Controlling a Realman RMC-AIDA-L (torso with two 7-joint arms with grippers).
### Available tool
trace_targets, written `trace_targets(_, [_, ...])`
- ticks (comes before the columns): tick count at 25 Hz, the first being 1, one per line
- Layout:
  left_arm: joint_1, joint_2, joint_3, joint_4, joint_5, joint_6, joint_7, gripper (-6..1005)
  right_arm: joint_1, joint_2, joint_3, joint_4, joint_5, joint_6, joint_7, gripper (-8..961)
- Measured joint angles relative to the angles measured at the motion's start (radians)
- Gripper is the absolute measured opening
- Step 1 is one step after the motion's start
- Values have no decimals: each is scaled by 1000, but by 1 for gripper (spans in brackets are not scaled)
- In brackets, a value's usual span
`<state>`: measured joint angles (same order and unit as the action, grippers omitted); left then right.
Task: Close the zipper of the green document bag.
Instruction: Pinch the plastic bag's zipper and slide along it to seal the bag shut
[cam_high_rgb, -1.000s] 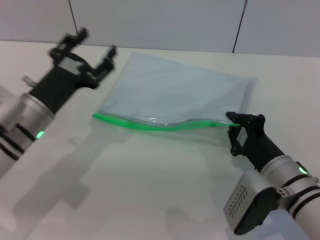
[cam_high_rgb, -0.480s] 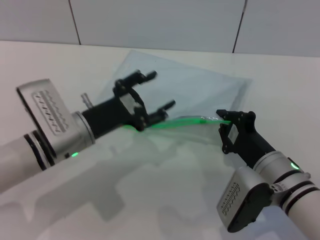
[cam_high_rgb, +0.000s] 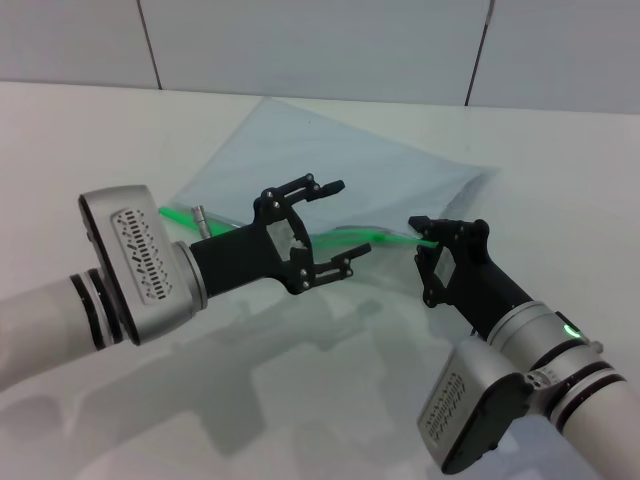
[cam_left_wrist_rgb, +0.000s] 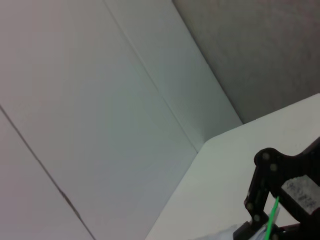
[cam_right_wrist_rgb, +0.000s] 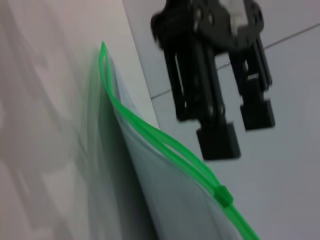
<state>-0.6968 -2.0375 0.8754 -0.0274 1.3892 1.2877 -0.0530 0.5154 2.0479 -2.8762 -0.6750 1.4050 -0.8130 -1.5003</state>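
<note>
Left gripper (cam_high_rgb: 325, 228), black two-finger claw on a silver wrist, is hovering spread wide over the middle of the near long edge of the pouch, one finger above and one below the green strip line. Nothing is between the fingers yet. My read: it is lining up to pinch the slider or the strip, and the wide spread gives clearance over the raised edge.

The flat translucent pale blue-grey plastic document bag (cam_high_rgb: 330, 165) is lying on the white desk (cam_high_rgb: 560, 160), angled, far corner toward the back edge of the desk. Its thin bright green plastic zipper strip (cam_high_rgb: 372, 236) is running along the near long edge. In the right wrist view the two green tracks (cam_right_wrist_rgb: 150, 136) are gaping apart between the far tip and the small green slider tab (cam_right_wrist_rgb: 223, 195), so that stretch is open.

Right gripper (cam_high_rgb: 432, 249), black claw, is sitting at the right end of the strip, clenched on the zipper end and lifting it slightly off the desk. Likely reason: it is anchoring and tensioning the strip so the slider can travel without the pouch sliding. The left gripper is showing in the right wrist view just beyond the strip, not touching it.
</note>
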Motion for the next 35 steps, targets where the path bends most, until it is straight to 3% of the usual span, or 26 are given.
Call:
trace_targets(7, [-11,0,44,0,2,-4,68,576,0,0,0,-8,-25,-12,0,47])
trace_targets(26, [-8,-1,39,1,-23,-17,231,562,-9,0,0,-23,-80,-25,-4,46])
trace_targets(35, [-10,-1,43,0,-17,-16,249,382,-9,0,0,-24,-100,-18,-6,46])
